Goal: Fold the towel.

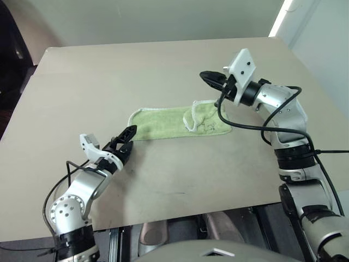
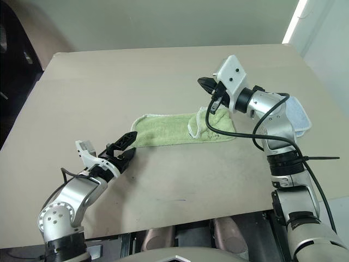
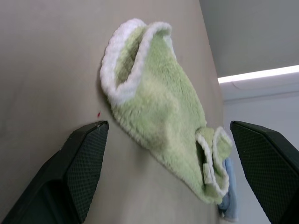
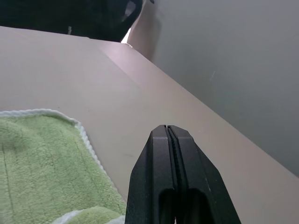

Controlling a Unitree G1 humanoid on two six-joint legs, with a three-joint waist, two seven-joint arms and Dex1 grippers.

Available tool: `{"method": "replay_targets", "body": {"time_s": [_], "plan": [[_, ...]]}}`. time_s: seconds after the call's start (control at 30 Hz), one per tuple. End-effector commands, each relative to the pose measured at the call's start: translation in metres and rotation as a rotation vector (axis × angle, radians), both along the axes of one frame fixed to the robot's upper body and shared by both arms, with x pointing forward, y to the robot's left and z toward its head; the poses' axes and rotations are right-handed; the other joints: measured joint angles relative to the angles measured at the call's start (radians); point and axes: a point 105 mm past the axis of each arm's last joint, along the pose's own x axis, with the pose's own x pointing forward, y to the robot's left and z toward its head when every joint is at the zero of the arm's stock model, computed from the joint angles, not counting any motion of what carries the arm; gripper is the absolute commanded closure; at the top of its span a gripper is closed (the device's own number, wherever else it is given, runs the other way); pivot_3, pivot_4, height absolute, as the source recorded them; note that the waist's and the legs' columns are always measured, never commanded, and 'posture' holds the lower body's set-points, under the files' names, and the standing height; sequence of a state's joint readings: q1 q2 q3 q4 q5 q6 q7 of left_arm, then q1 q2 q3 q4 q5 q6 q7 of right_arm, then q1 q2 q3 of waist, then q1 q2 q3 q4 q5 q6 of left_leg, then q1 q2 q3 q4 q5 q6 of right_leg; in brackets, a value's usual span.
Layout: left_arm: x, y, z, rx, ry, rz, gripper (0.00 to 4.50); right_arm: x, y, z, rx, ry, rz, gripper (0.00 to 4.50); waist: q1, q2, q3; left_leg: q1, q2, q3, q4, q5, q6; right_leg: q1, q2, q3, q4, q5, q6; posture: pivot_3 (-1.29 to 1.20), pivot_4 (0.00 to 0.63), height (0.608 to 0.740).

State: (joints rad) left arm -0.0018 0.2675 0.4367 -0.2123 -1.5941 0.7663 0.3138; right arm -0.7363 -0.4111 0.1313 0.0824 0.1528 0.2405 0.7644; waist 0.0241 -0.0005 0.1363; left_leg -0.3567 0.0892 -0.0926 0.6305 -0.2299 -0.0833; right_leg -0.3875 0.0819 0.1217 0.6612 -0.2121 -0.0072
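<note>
While the left gripper [image 1: 127, 143] hovers low with fingers spread wide, just short of the near-left end of the towel [image 1: 174, 123], the step in hand looks like a reach for that end. Already folded into a long strip, the towel lies mid-table [image 1: 163, 60], its right end curled over. Farther right, the right gripper [image 1: 210, 79] hangs above that end, pinched shut and empty. Next, the left fingers likely need to straddle the rolled edge and close.
</note>
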Motion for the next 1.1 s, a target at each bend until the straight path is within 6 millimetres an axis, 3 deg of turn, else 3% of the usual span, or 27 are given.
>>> {"method": "replay_targets", "body": {"time_s": [0.03,0.27,0.37,0.7,0.77,1.0,1.1], "plan": [[0.005,0.002,-0.012,0.018,0.053,0.014,0.0,-0.004,-0.003,0.018,0.023,-0.069,-0.008,4.45,0.0,0.0,0.0,0.0,-0.003,-0.003,0.0,0.0,0.0,0.0,0.0,0.002,0.0,0.0,0.0,0.0,0.15,0.74],[0.016,-0.002,-0.008,0.016,0.038,0.0,0.0,-0.006,-0.005,0.019,0.021,-0.073,-0.015,4.45,0.0,0.0,0.0,-0.002,-0.012,-0.007,-0.001,0.004,0.007,0.0,0.001,0.014,0.0,-0.001,0.001,0.0,0.15,0.74],[0.02,-0.002,-0.005,0.016,0.026,0.003,0.54,-0.006,-0.004,0.02,0.02,-0.074,-0.012,4.5,0.0,0.0,0.0,-0.003,-0.02,-0.011,-0.001,0.004,0.007,-0.001,0.001,0.017,0.0,-0.002,0.003,0.0,0.15,0.74],[0.018,0.004,0.006,0.033,-0.033,0.027,3.95,-0.009,-0.003,0.016,0.018,-0.058,-0.001,4.5,0.0,-0.004,0.002,-0.02,-0.023,-0.012,0.0,0.002,0.004,-0.015,-0.002,0.02,0.0,-0.005,0.007,0.0,0.15,0.74],[0.017,0.006,0.009,0.042,-0.051,0.032,4.45,-0.011,-0.003,0.014,0.029,-0.036,0.002,4.5,0.0,-0.004,0.002,-0.02,-0.022,-0.012,-0.001,0.001,0.004,-0.016,-0.001,0.02,0.0,-0.007,0.008,0.0,0.15,0.74],[0.022,0.024,0.041,0.16,-0.183,0.044,4.45,-0.037,-0.027,-0.018,0.076,0.222,0.043,4.5,-0.001,-0.012,0.005,-0.021,-0.022,-0.012,0.0,0.0,0.007,-0.015,-0.001,0.02,0.0,-0.009,0.009,0.0,0.15,0.74],[0.023,0.025,0.045,0.191,-0.204,0.034,4.45,-0.044,-0.031,-0.023,0.076,0.275,0.057,4.5,-0.003,-0.014,0.007,-0.021,-0.023,-0.01,0.003,-0.001,0.006,-0.016,-0.001,0.019,0.0,-0.01,0.01,0.0,0.15,0.74]]}}
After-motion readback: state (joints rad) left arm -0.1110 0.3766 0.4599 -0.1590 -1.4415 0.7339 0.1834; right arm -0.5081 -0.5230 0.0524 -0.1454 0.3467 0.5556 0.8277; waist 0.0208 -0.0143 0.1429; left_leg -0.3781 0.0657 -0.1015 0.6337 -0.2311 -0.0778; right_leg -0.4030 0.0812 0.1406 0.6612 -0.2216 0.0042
